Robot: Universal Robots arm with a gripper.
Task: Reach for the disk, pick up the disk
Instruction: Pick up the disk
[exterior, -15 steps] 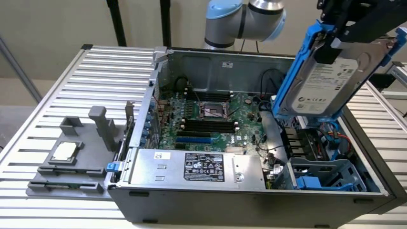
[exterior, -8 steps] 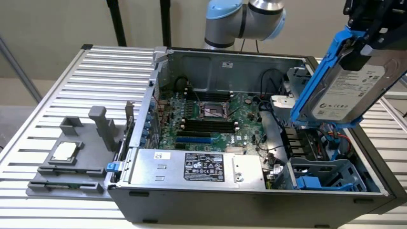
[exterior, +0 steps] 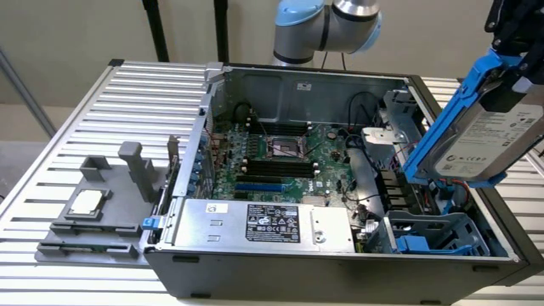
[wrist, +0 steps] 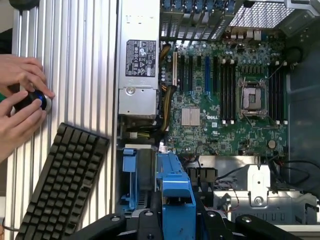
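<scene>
1. Nearest in the exterior view is the open computer case [exterior: 340, 271], resting on a slatted metal table [exterior: 127, 95]. Along its near edge sits the large silver box with a black label [exterior: 264, 223], and at the near right corner a blue drive cage [exterior: 434, 236].
2. On the exterior view's left, just outside the case, a grey tray [exterior: 89, 226] carries a small square silver chip [exterior: 88, 203]. It plays no part here.
3. The disk [exterior: 485, 134] hangs well above the right side of the case, tilted steeply on edge, its white label facing the camera and blue rails running along its edges.
4. The gripper [exterior: 510, 60] clamps the disk at its upper end; the jaws are pinching the drive by its blue-railed sides. In the wrist view the blue rail [wrist: 175, 200] sits between the black fingers [wrist: 212, 222].
5. Farther in, the motherboard [exterior: 281, 159] lies flat on the case floor.
6. In the wrist view a black keyboard [wrist: 65, 185] lies on the table, and a person's hands [wrist: 22, 100] hold a small dark object beside it.
7. Judging by this, the reach is done and the pick-up looks complete or nearly so: the disk is clear of the cage. The grip appears to need firm, steady pressure, since the drive hangs tilted and heavy below the jaws.
</scene>
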